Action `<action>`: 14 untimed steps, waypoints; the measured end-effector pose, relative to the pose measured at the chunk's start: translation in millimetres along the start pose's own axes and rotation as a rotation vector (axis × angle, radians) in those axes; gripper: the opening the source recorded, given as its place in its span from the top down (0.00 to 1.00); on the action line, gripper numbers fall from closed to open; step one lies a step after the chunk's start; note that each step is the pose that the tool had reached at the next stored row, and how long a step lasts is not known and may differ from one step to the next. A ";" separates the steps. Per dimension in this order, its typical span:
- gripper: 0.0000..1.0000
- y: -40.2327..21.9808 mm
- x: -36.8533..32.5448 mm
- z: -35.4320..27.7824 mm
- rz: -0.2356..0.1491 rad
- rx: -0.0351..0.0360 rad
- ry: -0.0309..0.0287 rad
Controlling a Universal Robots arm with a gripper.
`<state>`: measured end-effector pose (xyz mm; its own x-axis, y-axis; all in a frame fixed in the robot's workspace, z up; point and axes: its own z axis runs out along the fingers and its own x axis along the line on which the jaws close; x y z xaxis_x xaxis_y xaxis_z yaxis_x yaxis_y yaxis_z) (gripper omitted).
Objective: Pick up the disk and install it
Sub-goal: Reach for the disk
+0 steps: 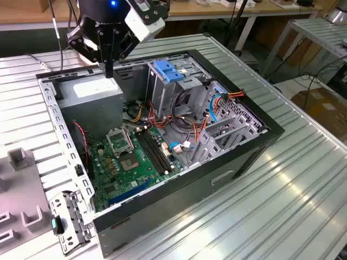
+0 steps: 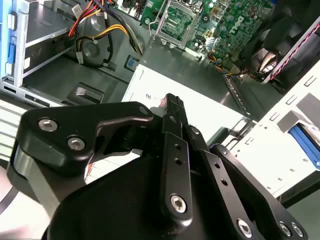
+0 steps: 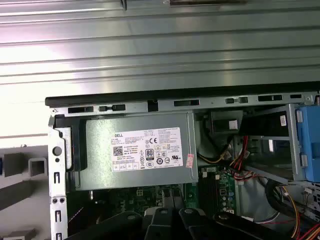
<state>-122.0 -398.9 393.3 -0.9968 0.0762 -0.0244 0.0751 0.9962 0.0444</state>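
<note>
My gripper (image 1: 109,73) hangs over the back corner of the open computer case (image 1: 271,127), just above the grey power supply (image 1: 89,93). In the second wrist view its black fingers (image 2: 172,115) are pressed together with nothing between them, pointing at the supply's white label (image 2: 200,107). Of the disk, a strip of blue carrier frame (image 2: 306,144) shows beyond the case's perforated side wall (image 2: 280,150), apart from the gripper. The first wrist view looks down on the power supply (image 3: 137,150).
Inside the case are a tall metal drive cage with a blue handle (image 1: 165,70), a green motherboard (image 1: 130,160) and red, orange and blue cables (image 1: 214,105). Grey fixture blocks (image 1: 19,160) stand on the ribbed metal table (image 1: 282,200) at the exterior view's left.
</note>
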 end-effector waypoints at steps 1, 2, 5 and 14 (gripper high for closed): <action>0.89 0.0 0.0 0.0 0.000 0.0000 0.0000; 0.89 0.0 0.0 0.0 0.000 0.0000 0.0000; 0.89 -0.1 2.1 0.0 0.000 -0.0001 -0.0001; 0.89 -0.8 11.0 -0.3 0.000 0.0000 -0.0001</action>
<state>-133.0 -398.9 393.3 -0.9968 0.0762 -0.0245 0.0751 0.9962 0.0444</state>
